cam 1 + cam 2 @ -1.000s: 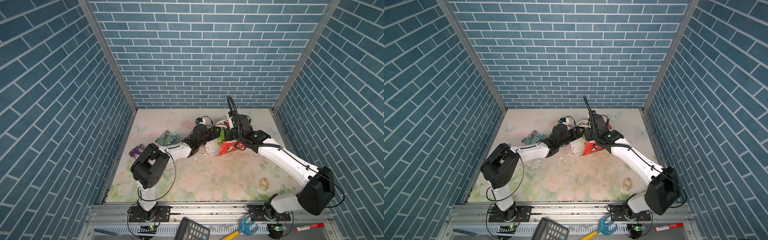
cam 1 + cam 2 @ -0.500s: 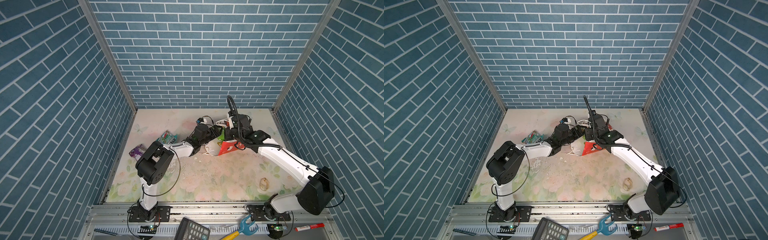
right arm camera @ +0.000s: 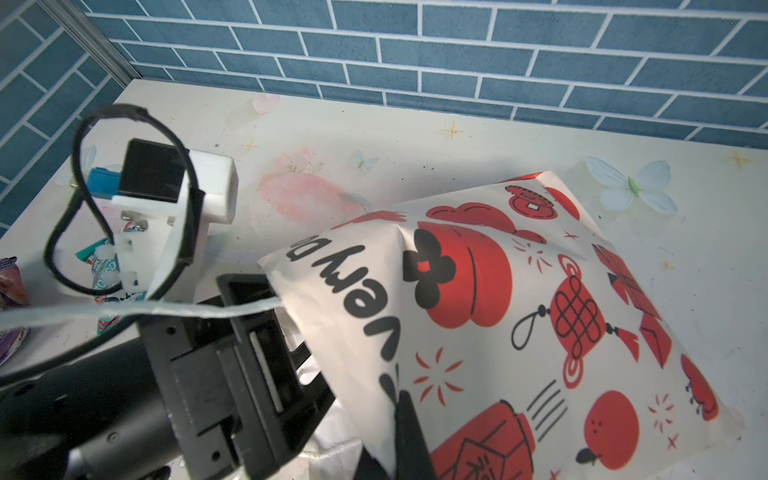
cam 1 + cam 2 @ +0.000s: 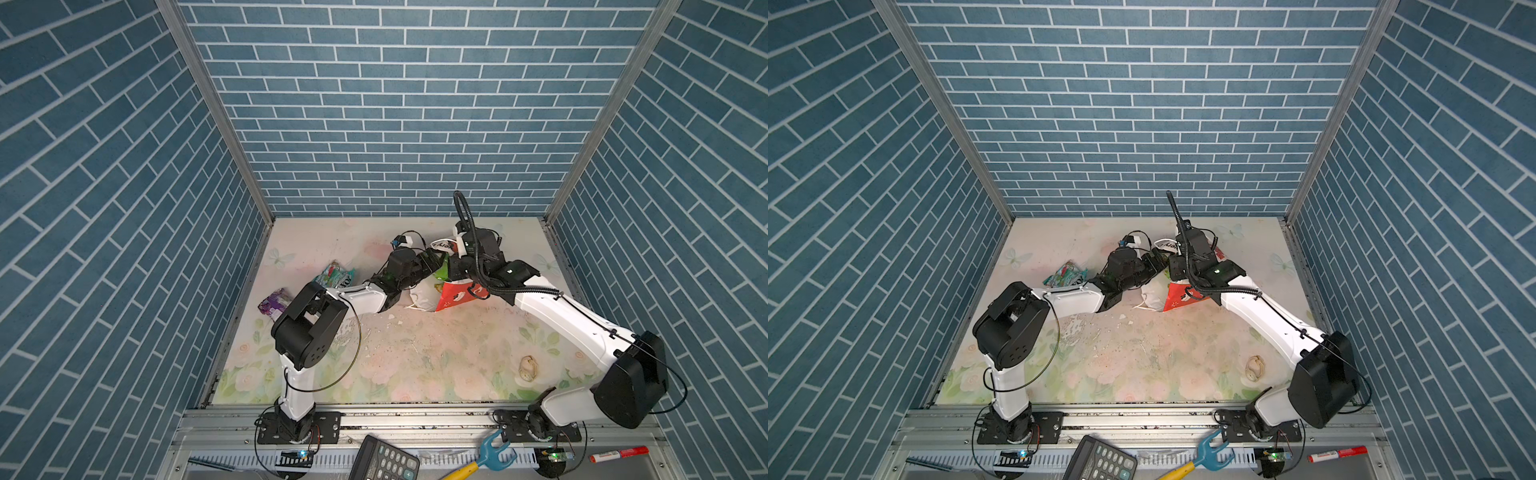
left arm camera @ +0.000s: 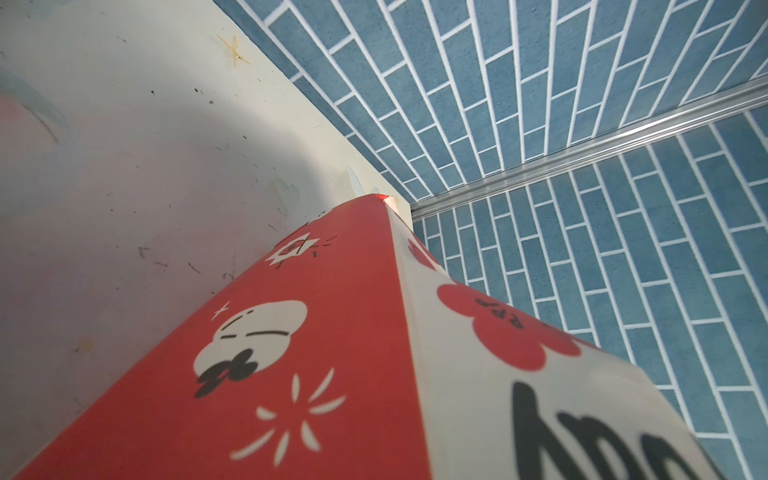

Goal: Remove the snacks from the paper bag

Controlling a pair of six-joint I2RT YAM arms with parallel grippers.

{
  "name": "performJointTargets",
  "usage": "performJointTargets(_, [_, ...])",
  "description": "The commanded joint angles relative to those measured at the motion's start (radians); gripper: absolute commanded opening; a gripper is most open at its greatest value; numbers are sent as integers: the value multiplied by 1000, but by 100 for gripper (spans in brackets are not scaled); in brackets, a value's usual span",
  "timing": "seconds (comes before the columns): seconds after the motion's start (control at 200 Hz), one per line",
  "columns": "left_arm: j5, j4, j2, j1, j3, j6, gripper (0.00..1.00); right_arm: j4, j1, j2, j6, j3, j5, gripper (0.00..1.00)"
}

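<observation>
The paper bag point(image 4: 455, 293) lies on its side at the back middle of the table, white with red sides and red cartoon prints point(image 3: 498, 291). My right gripper point(image 3: 399, 449) is shut on the bag's upper rim and holds the mouth up. My left gripper point(image 4: 432, 262) reaches into that mouth with its jaws spread, and its fingertips are hidden inside. The left wrist view shows only the bag's outside point(image 5: 291, 353). A green snack packet point(image 4: 441, 271) peeks out at the mouth. A teal snack packet point(image 4: 334, 275) and a purple one point(image 4: 274, 300) lie on the table to the left.
A pale seashell point(image 4: 528, 368) lies at the front right of the table. A calculator point(image 4: 382, 459), a blue and yellow tool point(image 4: 490, 453) and a red marker point(image 4: 619, 454) rest on the front rail. Brick walls close in three sides.
My left arm's elbow has swung a little to the right and its gripper has edged slightly further into the bag's mouth. The right arm and the bag have stayed put.
</observation>
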Motion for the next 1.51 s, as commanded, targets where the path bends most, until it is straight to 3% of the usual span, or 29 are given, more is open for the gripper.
performJointTargets(0.0, [-3, 82, 1, 8, -13, -53, 93, 13, 4, 4, 46, 20, -13, 0])
performJointTargets(0.22, [-20, 17, 42, 8, 34, -46, 99, 13, 4, 6, 48, 19, -14, 0])
performJointTargets(0.475, [-28, 12, 101, 6, 58, -66, 95, 15, 4, 6, 52, 18, -16, 0])
performJointTargets(0.77, [-4, 10, 126, 7, 83, -55, 77, 17, 4, 6, 50, 17, -12, 0])
performJointTargets(1.16, [10, 11, 142, 7, 91, -66, 30, 16, 4, 6, 47, 12, -5, 0])
performJointTargets(1.305, [-5, 14, 131, 7, 75, -63, 23, 17, 4, 2, 45, 8, -1, 0])
performJointTargets(1.5, [6, 24, 116, 7, 66, -62, 5, 19, 4, -1, 46, 4, 3, 0])
